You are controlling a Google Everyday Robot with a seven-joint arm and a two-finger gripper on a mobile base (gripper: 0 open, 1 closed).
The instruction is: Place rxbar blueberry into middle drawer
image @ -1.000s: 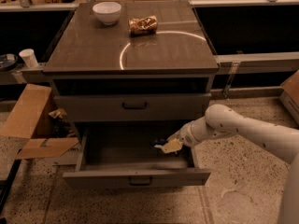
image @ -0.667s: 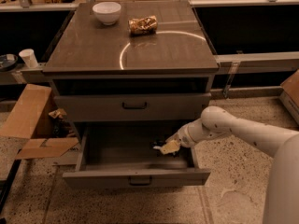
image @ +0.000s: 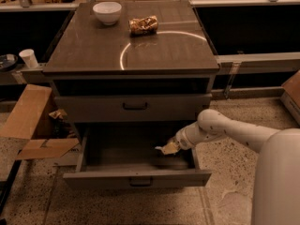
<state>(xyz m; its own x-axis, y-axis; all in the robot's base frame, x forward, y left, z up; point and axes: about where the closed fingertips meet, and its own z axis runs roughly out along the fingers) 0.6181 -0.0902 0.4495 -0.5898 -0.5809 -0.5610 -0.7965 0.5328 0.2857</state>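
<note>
The middle drawer [image: 93, 178], the cabinet's lowest grey drawer, is pulled out, and its dark inside shows. My gripper [image: 165, 148] reaches down into it from the right and hangs over the right half of the drawer floor. A dark shadow lies on the floor just below the gripper. I cannot make out the rxbar blueberry, either in the gripper or in the drawer.
The grey drawer above [image: 135, 107] is closed. On the cabinet top [image: 159, 55] stand a white bowl [image: 107, 12] and a crinkled golden-brown snack bag [image: 143, 25]. An open cardboard [image: 28, 114] box stands on the floor to the left. A white cup [image: 29, 58] stands on a ledge.
My arm has shifted slightly to the left and the gripper has stayed inside the open drawer at almost the same spot.
</note>
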